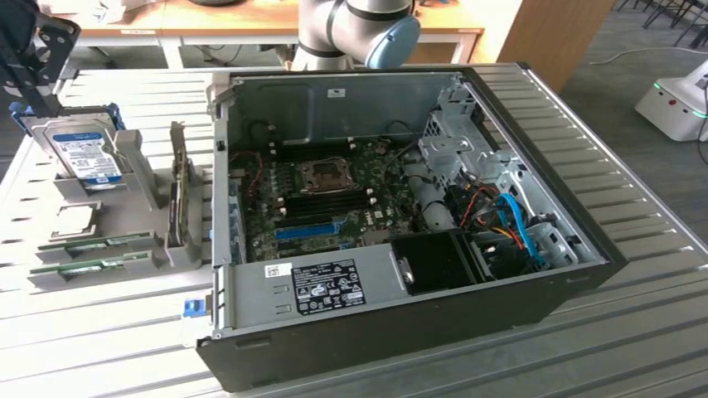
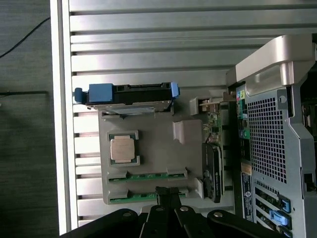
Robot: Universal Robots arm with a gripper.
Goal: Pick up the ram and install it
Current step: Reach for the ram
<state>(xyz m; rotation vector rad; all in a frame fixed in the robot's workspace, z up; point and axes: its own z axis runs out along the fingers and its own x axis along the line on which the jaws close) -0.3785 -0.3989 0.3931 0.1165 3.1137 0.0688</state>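
- The fingers are pressed shut, and I can see nothing between them.
- They hang over a gray holder. It sits on the slatted bench just beside the open case, on the exterior view's left.
- The ram lies on its long edge in the holder's outermost slot, green board up.
- In the wrist view the fingertips overlap the ram toward its end nearest the case (whether they touch it, I cannot tell).
- Its twin lies parallel in the next slot, just beside the ram. That puts it between the ram and the CPU, which lies flat in a square recess.
- Past the CPU, a hard drive in a blue caddy stands upright at the holder's other end.
- A dark card stands on edge along the side of the holder nearest the case.
- The case lies on its side with the panel off and the motherboard facing up. A blue slot shows on the board.
- The arm rises from the bench behind the case.
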